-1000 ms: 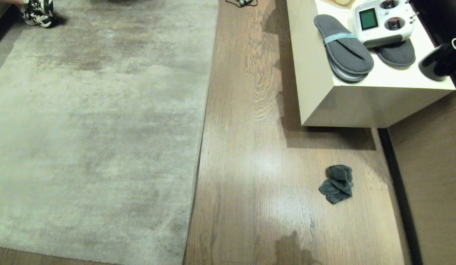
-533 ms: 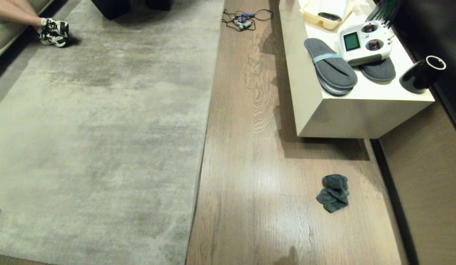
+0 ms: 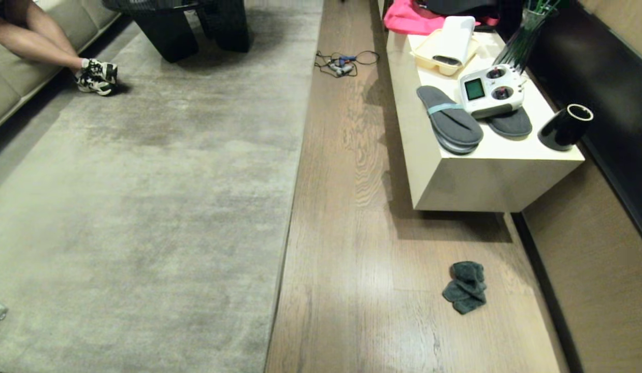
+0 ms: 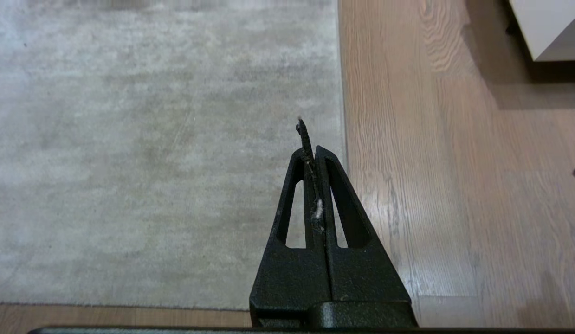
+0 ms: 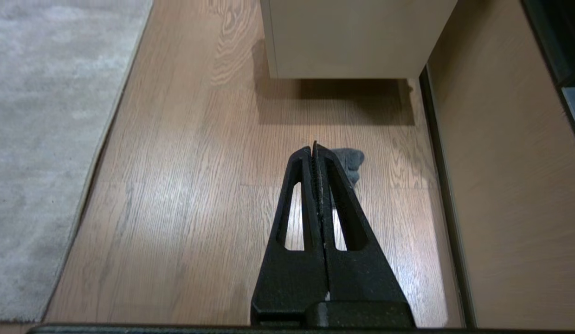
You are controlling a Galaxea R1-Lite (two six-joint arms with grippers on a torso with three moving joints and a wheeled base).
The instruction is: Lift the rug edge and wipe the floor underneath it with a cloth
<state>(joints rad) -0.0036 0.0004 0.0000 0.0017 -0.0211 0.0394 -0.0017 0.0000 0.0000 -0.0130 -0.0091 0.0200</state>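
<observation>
Rug (image 3: pixel 144 207) fills the left; its edge (image 3: pixel 289 217) runs front to back, lying flat on the floor (image 3: pixel 352 233). Strip of floor lies between rug and low cabinet (image 3: pixel 471 181) at right. Cloth (image 3: pixel 465 287) sits on the floor in front of the cabinet, well apart from the rug. On the cabinet: slippers (image 3: pixel 450 122), remote controller (image 3: pixel 489 93) partly over one slipper, cup (image 3: pixel 564 127) nearest the wall. Cables (image 3: pixel 344 63) on floor further back.
</observation>
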